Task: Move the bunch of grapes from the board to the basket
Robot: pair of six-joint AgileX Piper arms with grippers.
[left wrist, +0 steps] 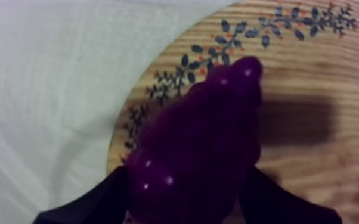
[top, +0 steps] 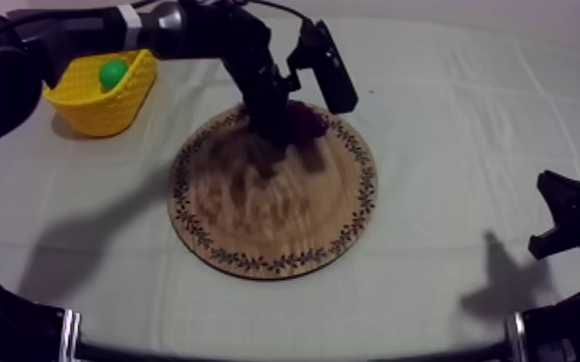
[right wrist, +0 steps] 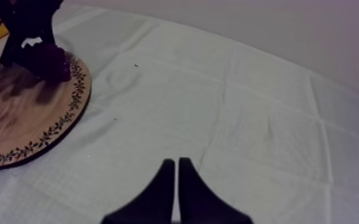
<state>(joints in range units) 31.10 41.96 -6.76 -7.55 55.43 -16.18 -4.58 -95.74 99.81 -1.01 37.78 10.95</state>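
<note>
Left tool [left wrist: 185,199] was closing on purple toy grape bunch [left wrist: 200,143] at round wooden patterned-rim board [top: 275,226]. Advised: lift straight, clear rim of yellow basket [top: 101,114], far left. Right tool [right wrist: 177,179] sat pressed together.

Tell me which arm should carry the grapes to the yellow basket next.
Left. My left gripper is closing on the bunch of grapes on the wooden board, and the yellow basket sits on that arm's side. My right gripper rests shut over bare cloth, far from both.
</note>
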